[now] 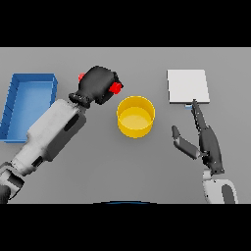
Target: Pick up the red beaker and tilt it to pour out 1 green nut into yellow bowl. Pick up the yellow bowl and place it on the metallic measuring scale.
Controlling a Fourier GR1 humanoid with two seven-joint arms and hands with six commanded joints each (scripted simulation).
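Left hand point(99, 84) up over the plain grey counter point(98, 166), dark fingers curled tight round the small red beaker point(115, 88), only slivers of red peeking out at the hand's right edge and at its upper left. Beaker off the counter, held just left of and slightly above the round yellow bowl point(136, 116), close to the rim but whether touching cannot be told. Contents of the beaker hidden by the fingers. Yellow bowl upright near the middle of the counter, open side up, inside showing only yellow. White and grey left forearm slanting in from the lower left, passing beside the rectangular blue tray point(29, 104) at the left edge. Over on the right, flat pale metallic measuring scale point(188, 86), square, lying well apart from the bowl. Right hand point(208, 144) low on the right, fingers straight and relaxed, thumb spread out to the left, holding nothing, longest fingertip reaching up to the near edge of the scale.
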